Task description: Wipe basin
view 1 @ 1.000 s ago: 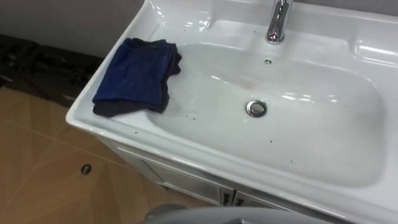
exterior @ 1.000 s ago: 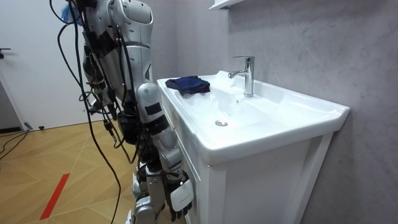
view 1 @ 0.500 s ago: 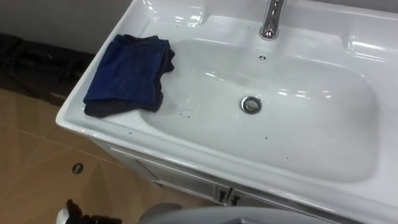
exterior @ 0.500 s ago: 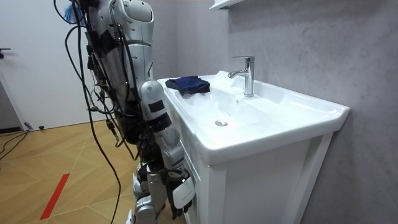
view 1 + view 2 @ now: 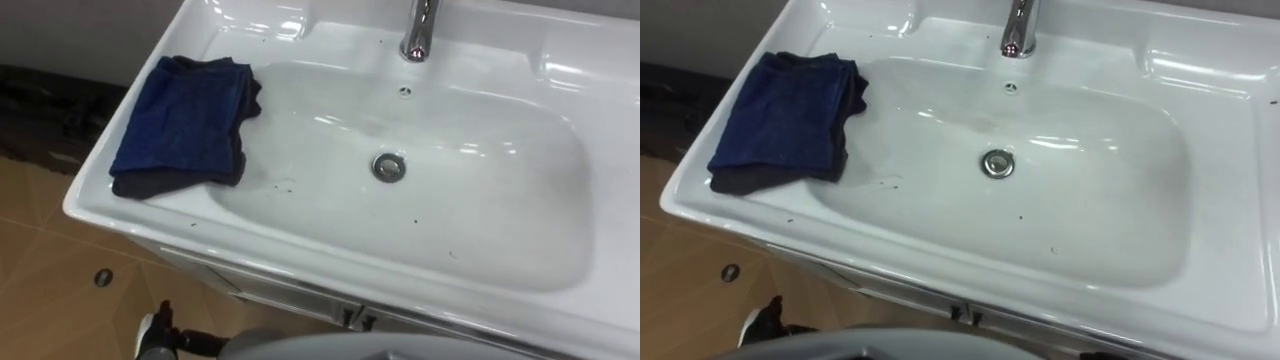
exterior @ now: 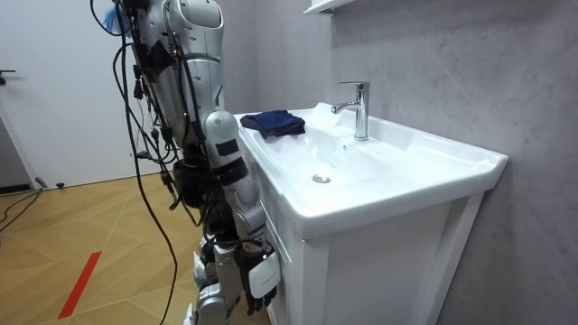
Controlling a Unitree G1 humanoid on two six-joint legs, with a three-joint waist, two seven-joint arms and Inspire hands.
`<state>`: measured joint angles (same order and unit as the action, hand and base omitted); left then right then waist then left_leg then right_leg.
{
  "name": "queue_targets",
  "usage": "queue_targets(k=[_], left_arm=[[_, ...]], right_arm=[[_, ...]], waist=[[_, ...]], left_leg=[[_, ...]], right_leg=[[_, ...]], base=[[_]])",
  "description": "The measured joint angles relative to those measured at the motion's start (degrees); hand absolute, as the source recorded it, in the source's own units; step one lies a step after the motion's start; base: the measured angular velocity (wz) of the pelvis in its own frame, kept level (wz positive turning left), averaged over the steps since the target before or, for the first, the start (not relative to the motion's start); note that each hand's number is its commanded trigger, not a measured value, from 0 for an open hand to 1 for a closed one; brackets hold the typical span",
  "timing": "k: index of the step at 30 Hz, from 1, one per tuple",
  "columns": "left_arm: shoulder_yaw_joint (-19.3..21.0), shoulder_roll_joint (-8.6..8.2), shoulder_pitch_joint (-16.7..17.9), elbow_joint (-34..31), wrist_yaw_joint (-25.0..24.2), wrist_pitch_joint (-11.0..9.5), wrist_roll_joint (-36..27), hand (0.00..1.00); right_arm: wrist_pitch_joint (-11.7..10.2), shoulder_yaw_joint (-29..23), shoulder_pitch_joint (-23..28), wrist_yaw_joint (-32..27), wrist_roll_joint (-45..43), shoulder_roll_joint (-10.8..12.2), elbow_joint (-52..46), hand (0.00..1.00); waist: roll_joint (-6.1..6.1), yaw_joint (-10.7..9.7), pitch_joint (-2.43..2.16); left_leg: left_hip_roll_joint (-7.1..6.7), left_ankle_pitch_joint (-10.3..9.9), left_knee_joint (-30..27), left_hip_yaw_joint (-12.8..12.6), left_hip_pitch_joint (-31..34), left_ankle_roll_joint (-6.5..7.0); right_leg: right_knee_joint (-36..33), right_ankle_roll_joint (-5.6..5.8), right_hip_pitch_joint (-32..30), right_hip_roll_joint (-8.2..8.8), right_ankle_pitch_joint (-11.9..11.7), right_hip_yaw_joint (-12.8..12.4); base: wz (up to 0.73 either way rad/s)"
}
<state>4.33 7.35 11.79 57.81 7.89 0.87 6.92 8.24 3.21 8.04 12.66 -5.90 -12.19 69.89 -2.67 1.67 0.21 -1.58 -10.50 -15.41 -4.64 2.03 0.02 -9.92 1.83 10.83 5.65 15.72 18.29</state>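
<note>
Left eye view: a white basin (image 5: pixel 490 200) is seen from above. A folded dark blue cloth (image 5: pixel 180 125) lies on the flat rim at the basin's left end, with one edge reaching just over the slope into the bowl. A round metal drain (image 5: pixel 389 166) sits in the middle of the bowl, and a chrome tap (image 5: pixel 420 30) stands on the back rim. Small dark specks dot the bowl. At the lower left, over the wooden floor (image 5: pixel 40 260), part of the left hand (image 5: pixel 152 335) shows. It is below the basin's front edge and well apart from the cloth. Whether it is released or clenched cannot be told.

Room view: the robot stands at the front of the white cabinet (image 6: pixel 379 271), towards the end where the cloth lies. Its right hand (image 6: pixel 261 275) hangs low, close beside the cabinet front and well below the rim and the cloth. Its grasp cannot be made out.

Right eye view: the cloth rests on the left rim, apart from the left hand, which is a dark shape at the lower left.
</note>
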Motion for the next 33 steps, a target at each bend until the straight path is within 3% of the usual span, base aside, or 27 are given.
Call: queue_targets(k=[13, 16, 24, 33], left_arm=[[0.1, 0.45, 0.4, 3.4, -1.2, 1.9, 1.2, 0.0], [0.1, 0.44, 0.8, 5.3, -1.4, 3.7, 3.1, 0.0], [0.1, 0.62, -0.4, 5.3, -4.6, 6.0, 7.7, 0.0], [0.0, 1.1, -0.9, 5.3, -7.6, 7.9, 7.8, 0.0]], right_arm=[[3.2, 0.6, 0.1, 1.2, -1.5, 0.2, 1.7, 0.0], [3.9, 0.7, 0.7, 1.3, -1.6, 0.4, 1.7, 0.0], [4.6, 0.7, 0.8, 1.3, -4.1, 1.3, 1.7, 0.0], [5.6, 0.6, 1.0, 2.1, -5.6, 1.6, 1.1, 0.0]], waist=[[-0.1, 0.4, 0.03], [-0.12, 0.4, 0.04], [0.05, 0.3, 0.12], [0.11, 0.0, 0.04]], left_leg=[[0.09, -0.4, -0.4, -1.0, -0.8, 0.62], [0.51, -0.6, -1.4, -1.5, -0.8, 0.74], [0.96, -1.4, -2.6, -2.5, -0.6, 1.1], [0.85, -2.8, -4.0, -4.2, -0.1, 2.13]], right_leg=[[-1.0, 0.6, 0.2, 0.31, -0.5, -1.1], [-1.1, 0.54, 0.2, 0.15, -0.7, -1.6], [-1.7, 0.56, -0.1, 0.12, -0.7, -2.6], [-1.1, 1.8, -0.7, 0.52, -0.8, -5.2]], base=[[-0.05], [-0.08], [-0.07], [-0.1]])
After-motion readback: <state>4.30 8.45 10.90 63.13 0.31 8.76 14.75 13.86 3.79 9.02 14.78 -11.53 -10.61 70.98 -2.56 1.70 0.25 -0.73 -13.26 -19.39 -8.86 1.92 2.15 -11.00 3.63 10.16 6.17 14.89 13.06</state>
